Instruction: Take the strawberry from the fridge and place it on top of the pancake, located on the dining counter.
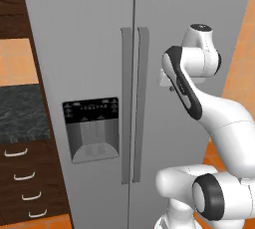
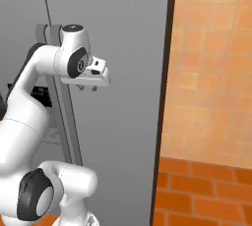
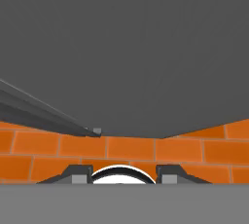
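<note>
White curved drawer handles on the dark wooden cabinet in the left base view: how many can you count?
4, stacked vertically down the cabinet at lower left: top, second, third, bottom. The cabinet ends at the floor just below.

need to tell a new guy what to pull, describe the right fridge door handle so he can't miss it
Find the tall grey fridge with both doors shut. Two long vertical grey handles run side by side along its centre seam. The right handle is the one nearer the robot's white arm, away from the black water dispenser panel set in the left door.
</note>
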